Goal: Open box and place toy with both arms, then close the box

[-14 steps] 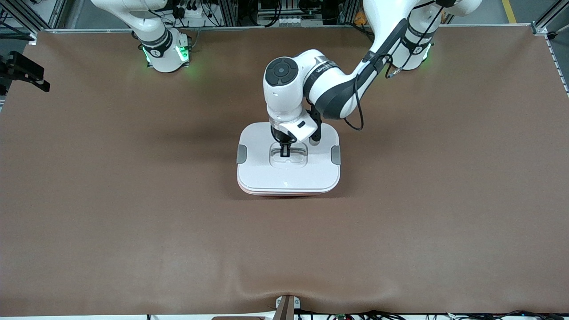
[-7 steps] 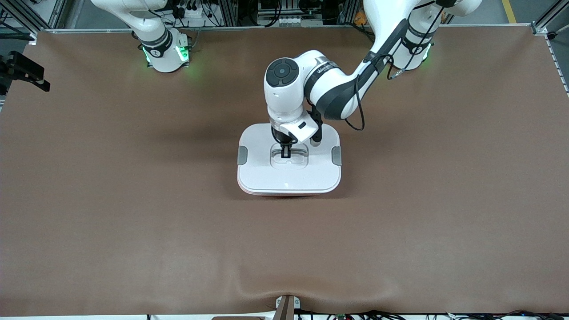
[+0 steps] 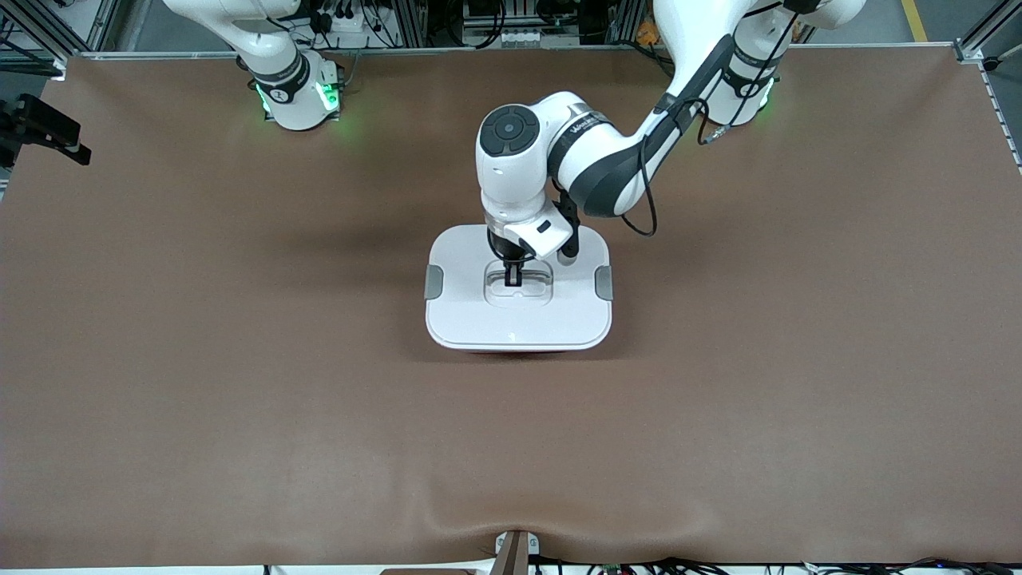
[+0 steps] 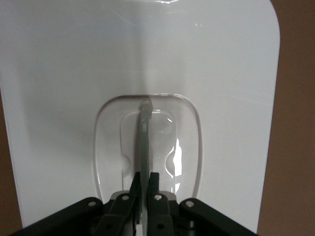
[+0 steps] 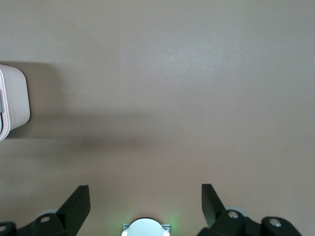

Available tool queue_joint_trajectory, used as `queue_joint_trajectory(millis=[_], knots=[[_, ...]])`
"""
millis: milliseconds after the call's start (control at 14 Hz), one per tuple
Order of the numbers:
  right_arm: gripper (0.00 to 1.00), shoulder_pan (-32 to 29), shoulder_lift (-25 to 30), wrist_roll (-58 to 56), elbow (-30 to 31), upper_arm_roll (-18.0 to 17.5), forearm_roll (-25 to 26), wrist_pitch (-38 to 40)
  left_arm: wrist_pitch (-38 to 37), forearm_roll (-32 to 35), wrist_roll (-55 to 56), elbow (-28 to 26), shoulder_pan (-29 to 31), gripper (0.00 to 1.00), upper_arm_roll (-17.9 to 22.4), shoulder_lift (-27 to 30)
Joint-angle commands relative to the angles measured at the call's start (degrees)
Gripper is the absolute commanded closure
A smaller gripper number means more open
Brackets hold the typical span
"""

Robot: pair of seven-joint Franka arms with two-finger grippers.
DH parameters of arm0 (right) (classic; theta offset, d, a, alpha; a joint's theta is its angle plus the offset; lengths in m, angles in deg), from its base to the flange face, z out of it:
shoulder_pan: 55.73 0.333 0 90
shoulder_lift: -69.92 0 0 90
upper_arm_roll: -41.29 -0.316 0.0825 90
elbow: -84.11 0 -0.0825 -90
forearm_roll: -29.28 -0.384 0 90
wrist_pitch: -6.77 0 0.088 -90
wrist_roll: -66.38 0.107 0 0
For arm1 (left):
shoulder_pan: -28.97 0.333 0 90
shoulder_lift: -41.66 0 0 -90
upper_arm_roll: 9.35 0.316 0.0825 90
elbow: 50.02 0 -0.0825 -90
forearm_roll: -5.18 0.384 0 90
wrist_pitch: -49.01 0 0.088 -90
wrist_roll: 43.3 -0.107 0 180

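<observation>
The right gripper (image 5: 145,206), its fingers spread wide and empty, is held high over bare table (image 3: 239,359) near its own base, where the right arm waits. The box (image 3: 519,287) is seen mid-table, its white lid (image 4: 98,73) on. The left gripper (image 3: 512,274) is set directly above the lid's centre recess, fingers clamped on the grey handle (image 4: 143,142). No toy is seen.
</observation>
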Motion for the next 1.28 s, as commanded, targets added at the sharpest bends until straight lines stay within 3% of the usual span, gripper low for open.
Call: queue_joint_trajectory(millis=[0,1210], knots=[[0.0,-0.3,-0.1,0.9,-1.0,0.0,-0.9,0.8,0.1,1.7,1.9,2.4,-1.0,1.0,0.5,-1.5],[0.0,-0.5,-0.1,0.9,-0.8,0.0,-1.4,1.0,-0.6,1.9,2.6,1.9,-1.3,1.0,0.4,-2.0]])
